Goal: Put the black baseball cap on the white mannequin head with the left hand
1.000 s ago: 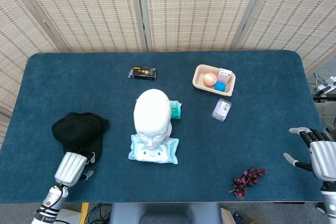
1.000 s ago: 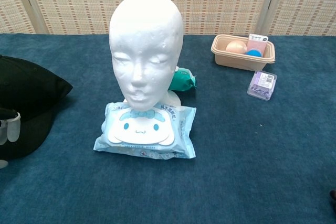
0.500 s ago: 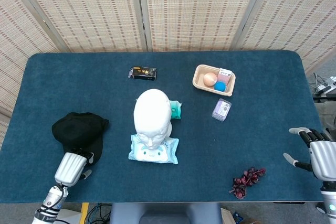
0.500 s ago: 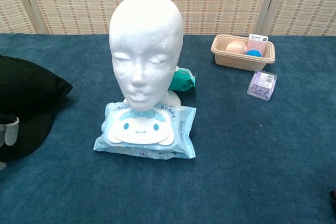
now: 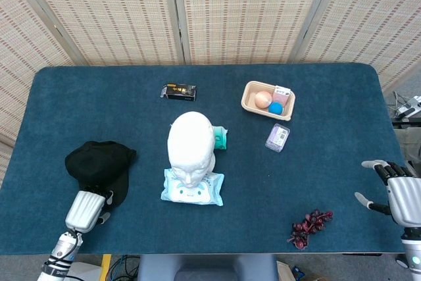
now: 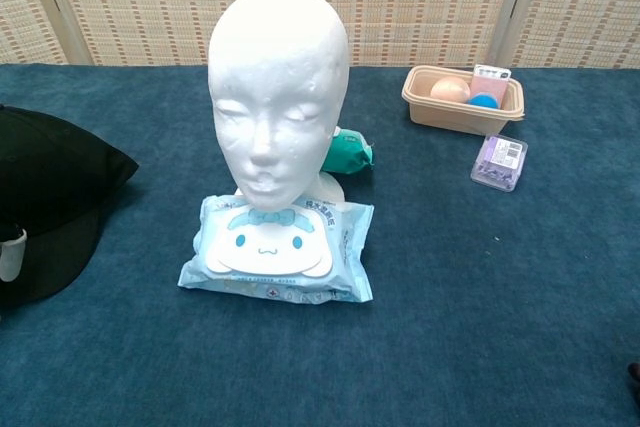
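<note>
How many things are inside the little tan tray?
3: a peach-colored ball at the tray's left, a blue ball beside it, and a pink-and-white packet behind. More may be hidden underneath.

The mannequin head [image 5: 190,147] stands upright mid-table with its base on the rear edge of a wet-wipes pack [image 5: 193,187] lying just in front of it, a small pouch [image 5: 220,138] touching its right side and a small box [image 5: 179,91] well behind it. The baseball cap [image 5: 99,164] lies well to its left, with my left hand [image 5: 83,210] at the cap's near edge, by the table's front. Off to the right, a tray [image 5: 248,102] holding a few small items sits behind a small packet [image 5: 277,137], a bunch of grapes [image 5: 309,224] lies near the front edge, and my right hand [image 5: 396,192] hovers at the far right edge.
</note>
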You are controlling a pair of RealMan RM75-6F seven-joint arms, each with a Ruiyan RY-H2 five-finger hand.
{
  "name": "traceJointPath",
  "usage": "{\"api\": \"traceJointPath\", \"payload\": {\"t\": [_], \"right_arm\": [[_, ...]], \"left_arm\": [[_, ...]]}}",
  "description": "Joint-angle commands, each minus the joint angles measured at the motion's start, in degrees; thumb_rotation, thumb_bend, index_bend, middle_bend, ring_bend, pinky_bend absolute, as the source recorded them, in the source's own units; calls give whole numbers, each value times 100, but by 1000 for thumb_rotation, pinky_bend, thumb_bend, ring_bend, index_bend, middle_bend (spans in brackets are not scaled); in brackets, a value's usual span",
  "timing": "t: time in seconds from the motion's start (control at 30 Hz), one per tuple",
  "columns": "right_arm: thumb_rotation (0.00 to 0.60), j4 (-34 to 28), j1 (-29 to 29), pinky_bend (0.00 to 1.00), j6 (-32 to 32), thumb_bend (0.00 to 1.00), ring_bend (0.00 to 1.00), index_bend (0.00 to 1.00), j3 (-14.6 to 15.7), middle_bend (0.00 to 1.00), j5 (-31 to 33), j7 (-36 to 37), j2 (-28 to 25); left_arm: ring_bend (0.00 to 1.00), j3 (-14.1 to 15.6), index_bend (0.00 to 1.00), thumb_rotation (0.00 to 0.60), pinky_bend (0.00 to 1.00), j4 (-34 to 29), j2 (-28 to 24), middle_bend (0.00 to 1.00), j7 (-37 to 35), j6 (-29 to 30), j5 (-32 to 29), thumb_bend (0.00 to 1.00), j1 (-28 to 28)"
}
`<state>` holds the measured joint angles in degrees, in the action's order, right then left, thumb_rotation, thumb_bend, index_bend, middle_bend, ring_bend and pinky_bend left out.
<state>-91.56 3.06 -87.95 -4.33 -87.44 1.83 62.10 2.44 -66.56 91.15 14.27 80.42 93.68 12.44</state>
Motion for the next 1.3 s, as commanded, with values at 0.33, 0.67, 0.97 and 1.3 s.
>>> {"api": "traceJointPath", "payload": {"t": [0.33, 0.67, 0.97, 1.3], "right_arm": [[600, 1, 2, 383, 6, 94, 311, 326, -1, 355, 5, -1, 1], [600, -1, 4, 383, 15, 94, 311, 326, 5, 355, 0, -8, 5], [600, -4, 6, 383, 22, 94, 311, 326, 4, 355, 5, -7, 3], [600, -12, 7, 384, 24, 94, 311, 326, 9, 355, -2, -13, 1]], "left_arm": [[452, -5, 576, 600, 510, 70, -2, 633, -47, -79, -64, 23, 36], [452, -65, 576, 600, 510, 161, 18, 633, -50, -80, -152, 23, 47], [452, -152, 576, 600, 510, 307, 47, 633, -139, -11, -228, 22, 53], [446, -240, 512, 600, 510, 603, 161, 604, -415, 391, -133, 23, 15]]}}
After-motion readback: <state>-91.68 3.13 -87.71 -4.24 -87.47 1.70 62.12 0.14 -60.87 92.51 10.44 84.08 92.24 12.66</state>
